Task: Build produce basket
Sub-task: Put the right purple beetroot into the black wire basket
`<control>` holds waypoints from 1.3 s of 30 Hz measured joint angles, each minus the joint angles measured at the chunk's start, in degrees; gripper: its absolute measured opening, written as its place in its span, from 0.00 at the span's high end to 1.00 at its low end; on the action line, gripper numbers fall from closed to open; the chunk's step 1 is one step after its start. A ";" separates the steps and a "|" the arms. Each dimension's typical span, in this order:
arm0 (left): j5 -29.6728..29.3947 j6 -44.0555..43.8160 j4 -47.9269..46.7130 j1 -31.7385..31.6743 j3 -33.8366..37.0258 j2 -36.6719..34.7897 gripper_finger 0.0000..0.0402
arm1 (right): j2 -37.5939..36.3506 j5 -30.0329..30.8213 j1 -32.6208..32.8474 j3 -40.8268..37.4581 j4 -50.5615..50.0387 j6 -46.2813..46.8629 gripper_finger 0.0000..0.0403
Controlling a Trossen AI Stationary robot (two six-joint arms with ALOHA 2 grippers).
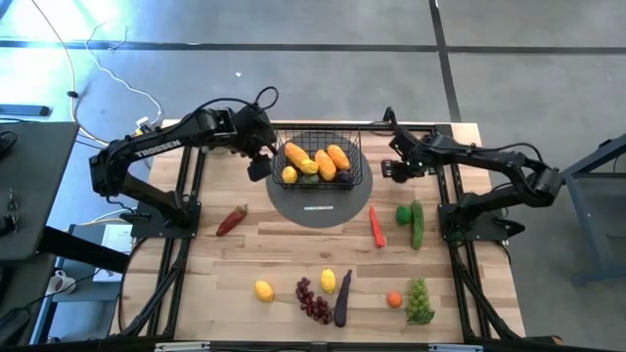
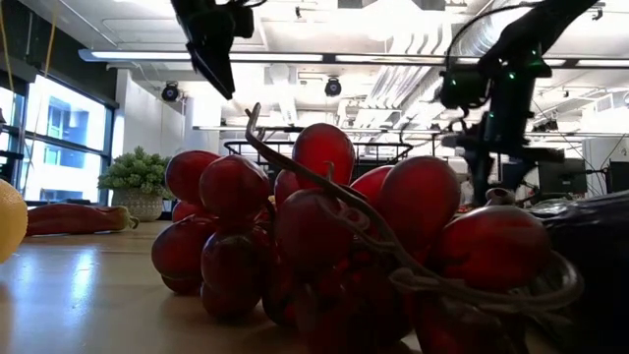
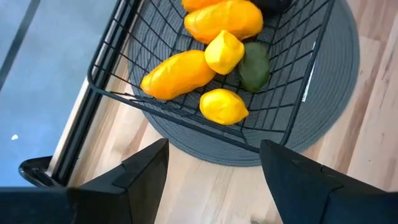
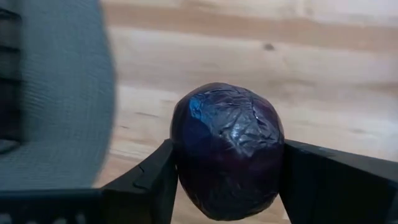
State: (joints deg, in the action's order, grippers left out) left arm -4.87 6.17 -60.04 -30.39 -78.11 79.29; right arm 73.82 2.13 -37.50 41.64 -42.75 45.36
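Observation:
The black wire basket (image 1: 318,161) stands on a round grey disc (image 1: 318,207) at the table's far middle. It holds orange mangoes (image 3: 224,18), yellow lemons (image 3: 222,106) and a green avocado (image 3: 254,65). My left gripper (image 3: 214,180) is open and hovers just left of the basket (image 1: 259,161). My right gripper (image 4: 227,180) hangs just right of the basket (image 1: 391,168), shut on a dark purple round fruit (image 4: 227,146). More produce lies on the near half: red pepper (image 1: 232,220), carrot (image 1: 377,227), cucumber (image 1: 418,225), purple grapes (image 1: 313,300), eggplant (image 1: 342,298) and green grapes (image 1: 421,301). My right gripper pinches the dark purple round fruit between its two fingers (image 4: 143,180), which sit on opposite sides of its widest part (image 4: 180,149). The fingers come from above, pointing down. The fruit is lifted clear over bare wood beside the disc's right edge.
A green lime (image 1: 403,213), two lemons (image 1: 264,290) (image 1: 329,281) and a small orange (image 1: 394,299) also lie on the wood. The arms' frame rails run along both table sides. A leafy potted bunch (image 2: 138,177) shows beyond the table. The table's middle strip has open wood.

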 joint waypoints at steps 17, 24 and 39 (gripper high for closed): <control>-1.44 0.00 -0.13 -0.03 -0.02 -5.60 0.40 | -0.02 4.92 3.10 25.09 -0.18 -5.57 0.53; -1.50 0.02 -0.13 0.04 -0.02 -5.66 0.40 | 0.14 4.64 7.85 25.94 9.69 -6.86 0.53; -0.23 0.02 -0.10 0.04 -0.02 -5.64 0.40 | 11.65 1.68 20.08 25.78 14.29 -9.83 0.53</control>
State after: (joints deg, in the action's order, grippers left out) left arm -5.11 6.19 -60.14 -30.35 -78.13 73.65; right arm 85.47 3.80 -17.42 67.42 -28.45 35.53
